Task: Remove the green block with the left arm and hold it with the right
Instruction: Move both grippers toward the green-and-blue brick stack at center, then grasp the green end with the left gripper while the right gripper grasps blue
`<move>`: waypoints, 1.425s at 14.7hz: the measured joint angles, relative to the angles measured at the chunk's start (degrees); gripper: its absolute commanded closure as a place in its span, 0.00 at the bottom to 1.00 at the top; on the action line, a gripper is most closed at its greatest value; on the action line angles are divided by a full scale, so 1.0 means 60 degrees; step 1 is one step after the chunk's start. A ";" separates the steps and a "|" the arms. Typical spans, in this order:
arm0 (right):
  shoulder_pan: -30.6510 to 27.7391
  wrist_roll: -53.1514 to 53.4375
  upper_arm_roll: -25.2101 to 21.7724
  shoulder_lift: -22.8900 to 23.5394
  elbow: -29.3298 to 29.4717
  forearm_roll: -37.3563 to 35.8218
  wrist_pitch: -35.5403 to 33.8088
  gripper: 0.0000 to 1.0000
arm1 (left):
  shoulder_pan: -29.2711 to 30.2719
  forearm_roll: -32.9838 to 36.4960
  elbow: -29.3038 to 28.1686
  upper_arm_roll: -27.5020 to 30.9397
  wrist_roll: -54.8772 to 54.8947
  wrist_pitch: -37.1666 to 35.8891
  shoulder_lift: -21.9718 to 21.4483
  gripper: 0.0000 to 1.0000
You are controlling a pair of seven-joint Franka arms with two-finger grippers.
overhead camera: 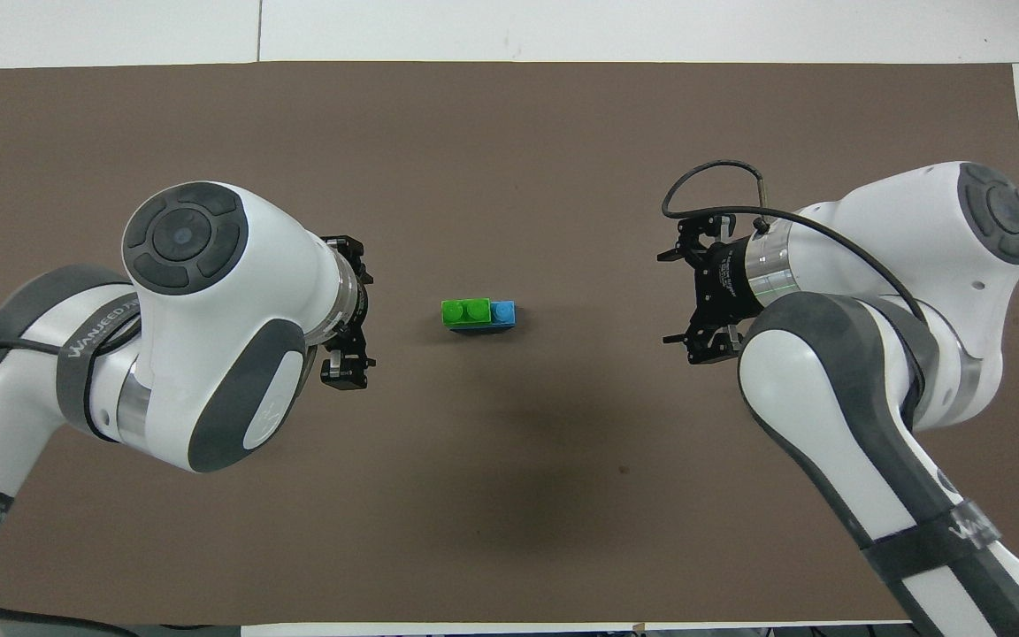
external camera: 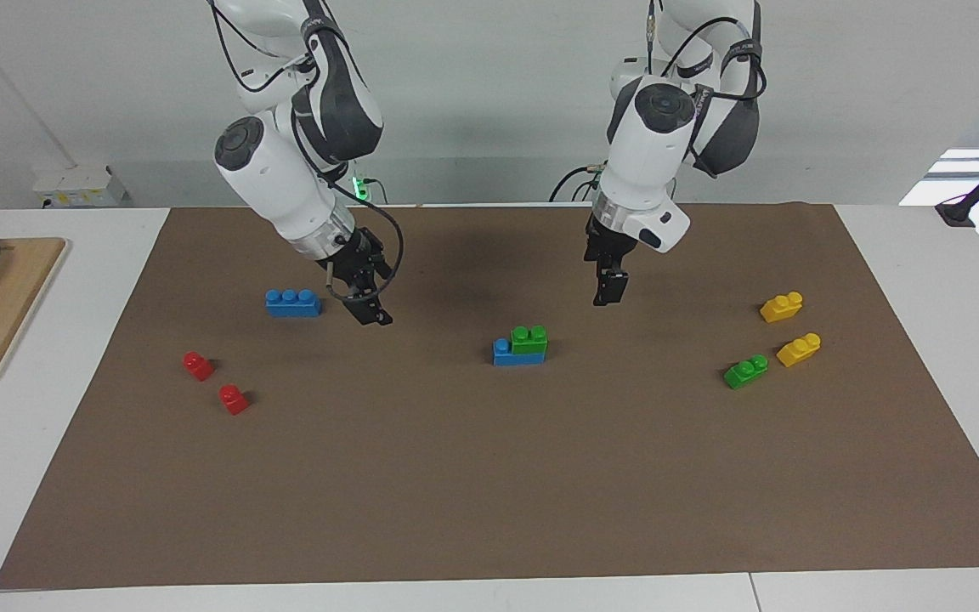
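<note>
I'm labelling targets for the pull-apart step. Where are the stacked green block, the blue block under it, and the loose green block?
stacked green block (external camera: 529, 339): facing view, its front face.
blue block (external camera: 508, 356): facing view, uncovered end.
loose green block (external camera: 745, 372): facing view, its body.

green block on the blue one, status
Left hand and right hand open, airborne, flanking stack. Green block seated on blue brick, untouched. Nothing in the way.

"WANEED" in white capitals reads on the grey band of the left arm (overhead camera: 94, 332), at the overhead view's left, and partly on the right arm (overhead camera: 969, 533) band at lower right. Small white print on the right gripper (overhead camera: 682, 296) collar is illegible.
</note>
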 measured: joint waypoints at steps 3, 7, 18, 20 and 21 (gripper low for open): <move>0.0228 0.0067 -0.0006 0.0212 -0.0143 0.0293 0.0553 0.01 | 0.0082 0.0000 -0.0001 0.0040 -0.0378 0.0561 0.0464 0.00; 0.0826 0.0254 -0.0003 0.0532 -0.0290 0.0416 0.1365 0.00 | -0.0222 0.0000 0.0004 -0.0049 -0.0665 0.0955 0.0948 0.00; 0.1768 0.0615 -0.0005 0.1206 -0.0349 0.0749 0.2573 0.00 | -0.0924 0.0072 0.0516 -0.0070 -0.2247 0.1172 0.2114 0.00; 0.1990 0.0621 -0.0009 0.1273 -0.0359 0.0800 0.2752 0.00 | -0.0924 0.0198 0.0615 -0.0059 -0.2423 0.1331 0.2177 0.00; 0.2106 0.0636 -0.0007 0.1343 -0.0370 0.0806 0.2884 0.00 | -0.0924 0.0316 0.0621 -0.0055 -0.2471 0.1400 0.2180 0.00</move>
